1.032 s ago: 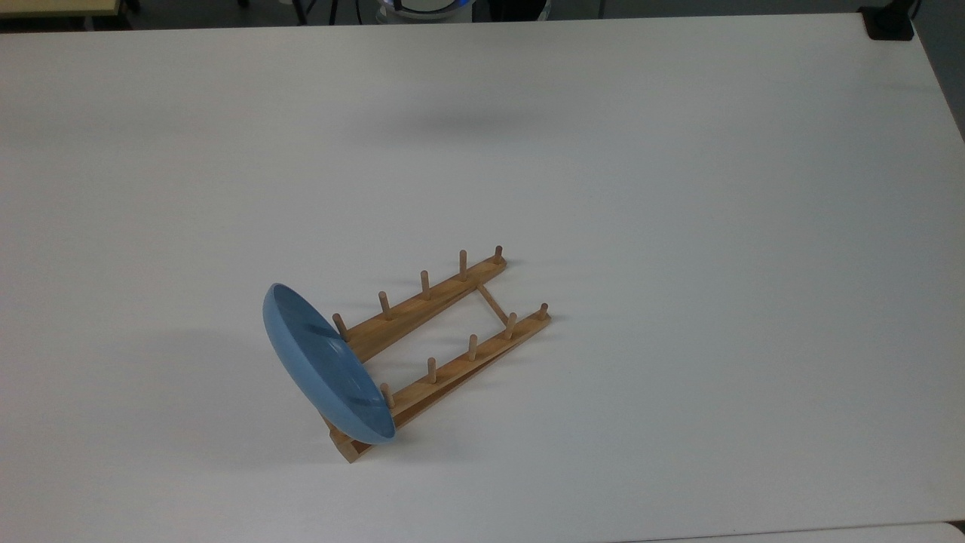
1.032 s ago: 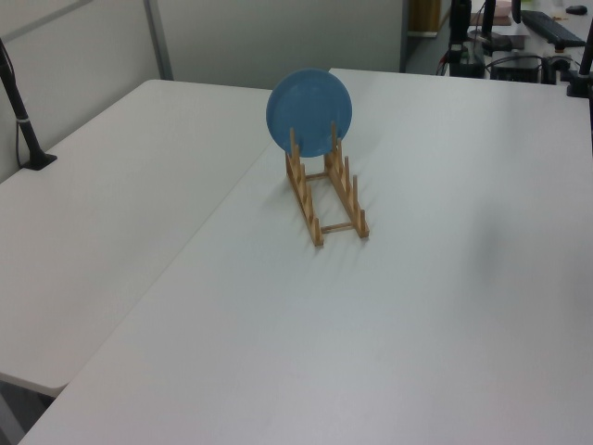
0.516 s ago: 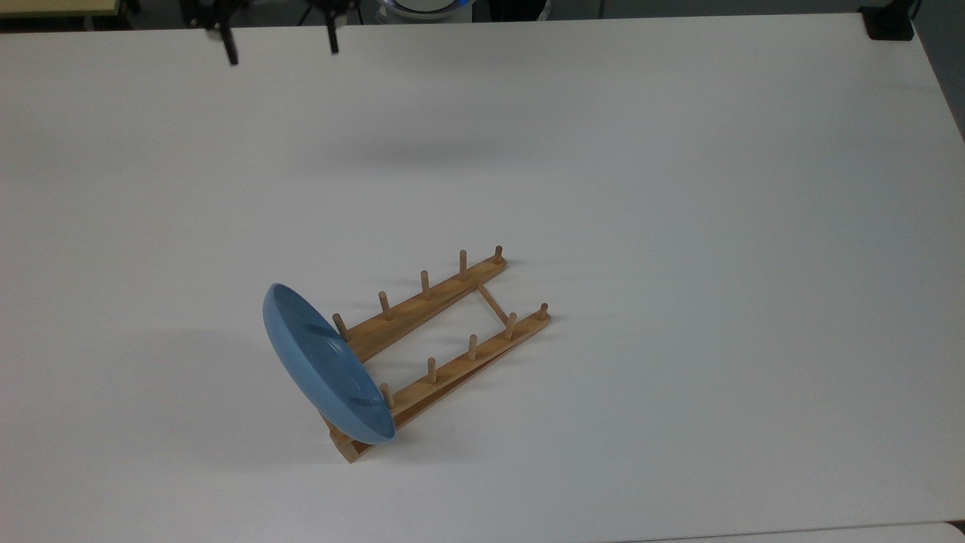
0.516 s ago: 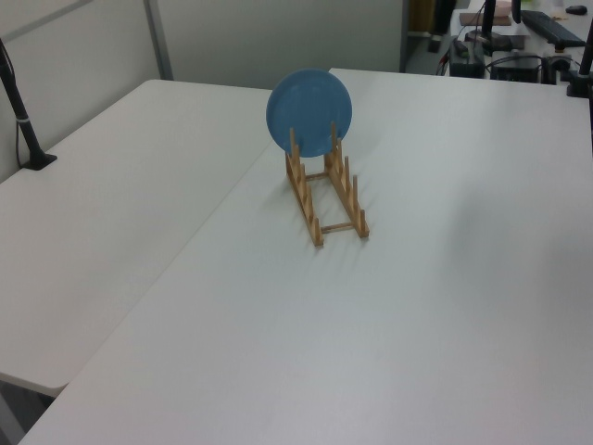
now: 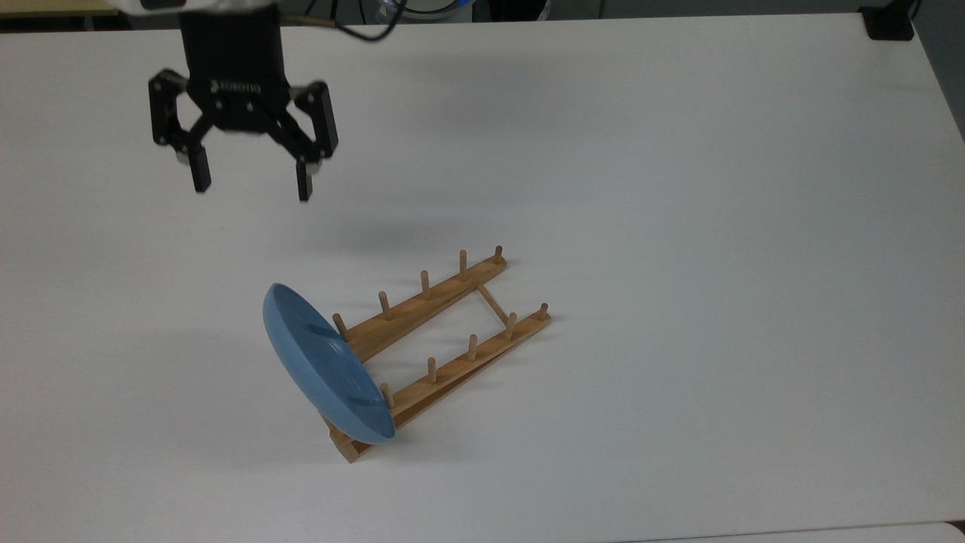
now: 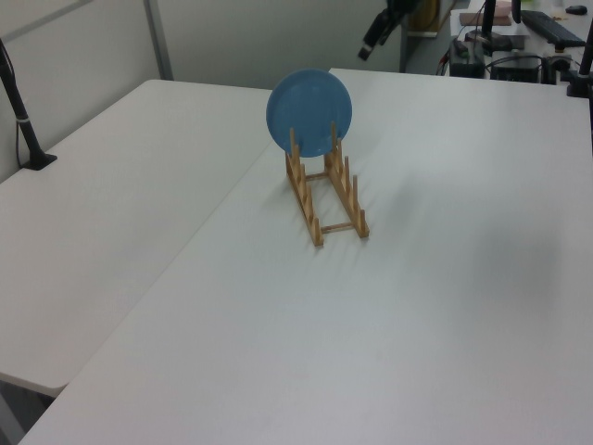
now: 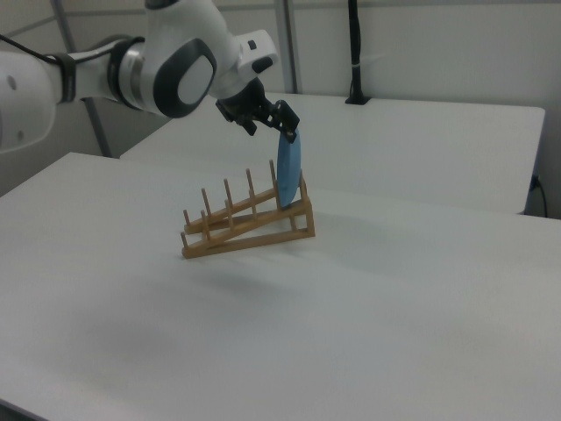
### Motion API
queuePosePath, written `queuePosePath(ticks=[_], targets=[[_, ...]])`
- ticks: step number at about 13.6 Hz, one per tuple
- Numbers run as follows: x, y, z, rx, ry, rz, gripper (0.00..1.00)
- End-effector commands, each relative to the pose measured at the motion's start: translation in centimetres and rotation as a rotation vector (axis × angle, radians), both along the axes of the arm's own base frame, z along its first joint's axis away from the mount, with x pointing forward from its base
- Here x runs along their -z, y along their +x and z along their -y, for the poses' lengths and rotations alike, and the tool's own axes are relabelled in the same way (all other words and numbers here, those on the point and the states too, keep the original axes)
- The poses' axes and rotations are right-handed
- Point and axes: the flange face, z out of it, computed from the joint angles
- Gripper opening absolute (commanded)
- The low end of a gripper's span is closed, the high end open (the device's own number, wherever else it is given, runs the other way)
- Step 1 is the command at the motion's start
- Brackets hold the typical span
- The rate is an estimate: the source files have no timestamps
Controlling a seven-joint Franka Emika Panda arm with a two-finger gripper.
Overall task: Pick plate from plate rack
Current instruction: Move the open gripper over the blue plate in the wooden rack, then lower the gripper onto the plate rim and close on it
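Half a second on, my gripper [image 5: 250, 181] has dropped well into the top view from the tabletop's far edge, while the light-blue plate [image 5: 324, 366] and the wooden plate rack [image 5: 445, 332] sit exactly where they were. Fingers stand wide apart with nothing between them, hanging above bare table [image 5: 678, 226] toward the far-left corner in the top view, well apart from the plate. Nothing of the pick is done as I read it: the plate stands on edge in the end slot of the rack, leaning on the pegs at the end nearer the tabletop's front edge in the top view; approach, grasp of the rim and lift all remain. The right view gives me the arm [image 7: 166, 66] reaching in from the right view's left, and the gripper [image 7: 273, 123] high beside the plate's [image 7: 288, 171] upper rim, a height the top view hides. The left view shows the plate's [image 6: 309, 111] full round face above the rack [image 6: 326, 199], with the gripper [image 6: 375, 37] up beyond it
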Motion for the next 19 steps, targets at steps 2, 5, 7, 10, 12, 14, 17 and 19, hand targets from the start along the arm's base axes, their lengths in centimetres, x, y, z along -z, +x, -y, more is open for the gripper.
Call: queuePosePath(ticks=[2,5,7,10,12,14,17,19], targets=[[3.4,3.2,-1.1,0.091,0.020,0.097,1.00],[4.7,4.4,-1.9,0.134,0.036,0.190,0.94],[5.4,4.7,-1.9,0.148,0.047,0.198,0.68],[5.6,4.7,-1.7,0.149,0.047,0.196,0.24],[6.0,4.9,-1.9,0.143,0.041,0.194,0.10],[6.4,5.2,-2.0,0.125,0.023,0.231,0.06],[7.6,5.5,-2.2,0.104,-0.012,0.216,0.04],[7.6,5.5,-2.1,0.104,-0.015,0.218,0.01]])
